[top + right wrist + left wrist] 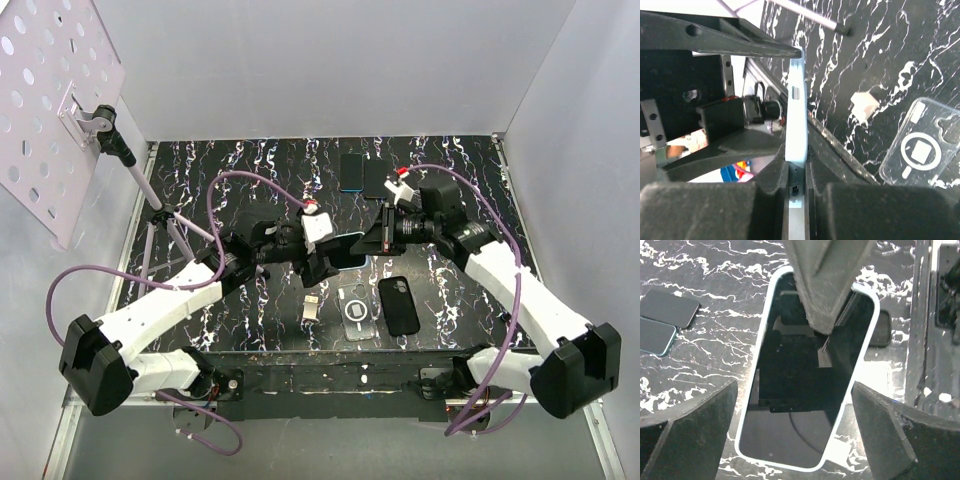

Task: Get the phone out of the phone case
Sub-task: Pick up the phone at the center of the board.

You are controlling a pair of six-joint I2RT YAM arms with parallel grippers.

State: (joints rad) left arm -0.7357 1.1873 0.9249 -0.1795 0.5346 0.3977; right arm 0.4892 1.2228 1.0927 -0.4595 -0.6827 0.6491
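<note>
The phone in its light-blue case (352, 250) hangs above the table's middle between both grippers. My right gripper (373, 240) is shut on one end of it, pinching its face and back; in the right wrist view the case's edge (796, 110) rises from my closed fingers (840, 210). My left gripper (794, 387) is open and straddles the phone's width (800, 390), its pads beside the case's long edges. The right finger (825, 285) lies over the dark screen.
A clear case with a ring (355, 308), a black case (399, 305) and a small white block (312, 308) lie near the front. Two phones (362, 175) lie at the back. A tripod (150, 200) with a perforated board stands at the left.
</note>
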